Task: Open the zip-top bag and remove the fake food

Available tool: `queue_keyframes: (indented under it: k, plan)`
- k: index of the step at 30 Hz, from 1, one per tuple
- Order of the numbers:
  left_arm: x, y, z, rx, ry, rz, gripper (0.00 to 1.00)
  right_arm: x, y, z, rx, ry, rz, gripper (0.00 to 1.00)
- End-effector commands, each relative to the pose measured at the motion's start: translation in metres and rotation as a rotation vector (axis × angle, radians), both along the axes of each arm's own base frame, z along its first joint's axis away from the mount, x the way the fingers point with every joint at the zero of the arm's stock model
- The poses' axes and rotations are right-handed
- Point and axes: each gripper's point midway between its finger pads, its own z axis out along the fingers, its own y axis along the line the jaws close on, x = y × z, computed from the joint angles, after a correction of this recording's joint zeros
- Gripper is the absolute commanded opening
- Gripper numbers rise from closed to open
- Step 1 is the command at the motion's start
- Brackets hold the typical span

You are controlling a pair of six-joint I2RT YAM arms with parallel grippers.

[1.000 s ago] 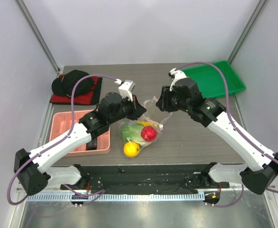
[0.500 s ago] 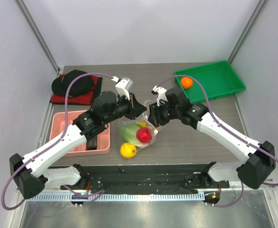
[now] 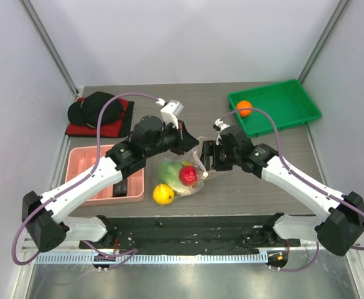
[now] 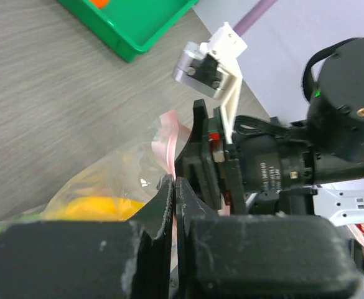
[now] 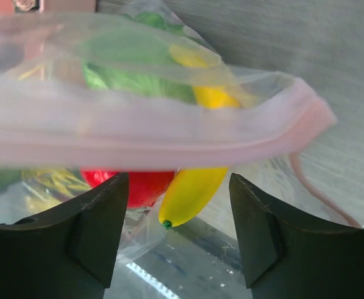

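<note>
**As both grippers meet at the bag's far end, most of the fruit lies inside**

Where the two arms converge at mid-table, the zip-top bag (image 3: pixel 183 179) lies on the grey table (image 3: pixel 256 190), its far end drawn up towards the grippers. The left gripper (image 3: pixel 191 142) reaches in from the left. Its wrist view shows its fingers (image 4: pixel 163 208) pressed together, with a fold of the bag's clear film and pink edge caught between them. The right gripper (image 3: pixel 204 159) faces it from the right, just beside the same end of the bag. Its own camera shows the jaws spread wide and clamping nothing. The pink zip strip (image 5: pixel 169 140) runs blurred across that view beyond the fingertips. I cannot tell from the blur whether the mouth is parted.

Under the film sit the green cabbage (image 3: pixel 169 171), the red round fruit (image 3: pixel 188 176) and the banana (image 5: pixel 191 190), the last two touching. A lemon (image 3: pixel 163 194) rests at the bag's near-left corner, and I cannot tell whether the film covers it. The orange (image 3: pixel 244 108) lies well apart in the green tray (image 3: pixel 287 106) at the far right. A pink compartment tray (image 3: pixel 82 156) sits under the left arm. Beyond that tray, a black cap (image 3: pixel 91 109) rests on a red cloth (image 3: pixel 76 129).
</note>
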Motion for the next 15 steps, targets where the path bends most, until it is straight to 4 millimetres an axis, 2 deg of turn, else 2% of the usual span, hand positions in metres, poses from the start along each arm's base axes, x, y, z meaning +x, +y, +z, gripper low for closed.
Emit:
queue_keyframes:
  k: [1, 2, 11, 15]
  plan:
    - [-0.001, -0.015, 0.011, -0.082, -0.011, -0.042, 0.0, -0.004, -0.01, -0.004, 0.024, 0.071, -0.157, 0.72]
    - [-0.002, -0.02, 0.011, -0.102, -0.007, -0.051, 0.0, -0.006, -0.009, -0.006, 0.029, 0.085, -0.157, 0.72]
    - [-0.011, -0.05, -0.04, -0.025, 0.052, -0.09, 0.0, -0.032, -0.018, -0.057, 0.066, 0.223, -0.25, 0.72]
    - [-0.015, -0.058, -0.059, 0.004, 0.074, -0.102, 0.0, -0.032, -0.017, -0.069, 0.164, 0.243, -0.341, 0.7]
